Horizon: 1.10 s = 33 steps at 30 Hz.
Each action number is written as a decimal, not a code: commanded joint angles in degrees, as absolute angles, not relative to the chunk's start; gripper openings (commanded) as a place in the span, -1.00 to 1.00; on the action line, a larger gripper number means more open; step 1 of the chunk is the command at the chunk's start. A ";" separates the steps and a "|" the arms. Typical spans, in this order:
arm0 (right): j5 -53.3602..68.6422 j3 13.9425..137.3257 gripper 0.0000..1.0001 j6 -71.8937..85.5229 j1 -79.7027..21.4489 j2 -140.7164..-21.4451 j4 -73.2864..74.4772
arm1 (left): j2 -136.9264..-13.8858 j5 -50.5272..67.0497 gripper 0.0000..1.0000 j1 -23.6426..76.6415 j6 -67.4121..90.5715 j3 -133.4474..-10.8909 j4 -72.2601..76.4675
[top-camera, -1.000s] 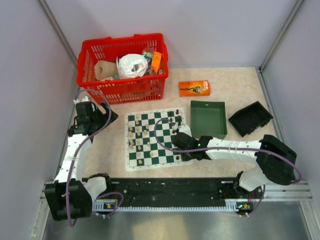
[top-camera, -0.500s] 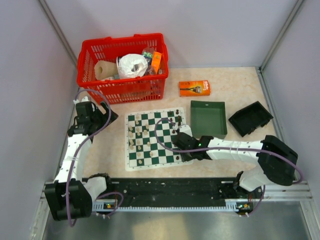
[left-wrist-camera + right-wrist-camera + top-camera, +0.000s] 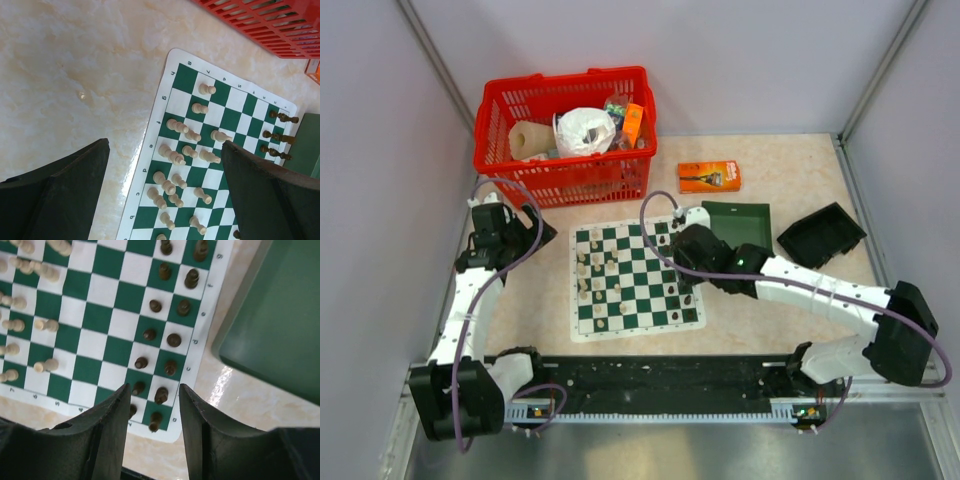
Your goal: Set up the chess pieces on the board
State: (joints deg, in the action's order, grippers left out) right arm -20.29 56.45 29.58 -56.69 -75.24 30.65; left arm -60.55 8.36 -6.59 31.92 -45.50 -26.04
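The green-and-white board (image 3: 638,262) lies mid-table. Several cream chess pieces (image 3: 592,275) crowd its left columns, and several dark ones (image 3: 672,292) stand along its right side. My right gripper (image 3: 682,258) hangs above the board's right edge. In the right wrist view it (image 3: 152,390) is open and holds nothing, with dark pieces (image 3: 161,395) standing on the squares below the gap. My left gripper (image 3: 510,228) hovers left of the board. In the left wrist view it (image 3: 162,147) is wide open and empty, looking down on the cream pieces (image 3: 182,150).
A red basket (image 3: 565,130) full of items stands behind the board. An orange box (image 3: 709,177) lies at the back. A dark green tray (image 3: 745,245) sits right of the board, and a black tray (image 3: 820,237) beyond it.
My right gripper has opened, risen off the board's right side and drawn back toward the green tray. The left arm has not moved.
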 commanded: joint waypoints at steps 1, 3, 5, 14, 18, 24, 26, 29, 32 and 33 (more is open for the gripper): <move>-18.99 60.73 -0.13 25.23 -51.25 -77.43 26.99 | -62.13 10.19 0.98 -5.19 29.19 -46.14 -24.43; -18.81 62.22 -0.13 24.09 -49.05 -77.96 26.02 | -63.36 10.28 0.97 -3.35 27.78 -47.37 -25.05; -18.63 63.45 -0.13 22.86 -47.21 -78.14 25.23 | -64.86 9.85 0.97 -0.19 26.46 -48.86 -25.75; -15.56 63.46 -0.14 22.32 -36.05 -76.11 22.85 | -75.48 8.79 0.85 13.09 21.01 -59.31 -26.89; -10.56 62.67 -0.13 25.04 -27.44 -76.73 22.68 | -80.85 9.05 0.77 15.64 18.73 -63.45 -28.91; -1.33 61.44 0.21 29.70 -18.73 -78.13 19.52 | -85.78 7.30 0.76 18.63 16.79 -66.62 -31.20; -0.27 61.09 0.32 30.58 -17.67 -78.57 18.73 | -86.48 6.42 0.76 19.42 16.17 -66.88 -31.38; 1.76 61.17 0.47 30.59 -17.40 -79.10 18.19 | -87.36 5.01 0.74 20.21 15.56 -66.97 -31.99; 1.76 61.17 0.66 30.76 -17.40 -79.45 17.93 | -88.24 4.75 0.72 20.83 14.68 -67.58 -32.34; 1.76 61.17 0.72 31.02 -17.32 -79.63 17.67 | -88.59 4.31 0.71 21.00 14.42 -67.94 -32.87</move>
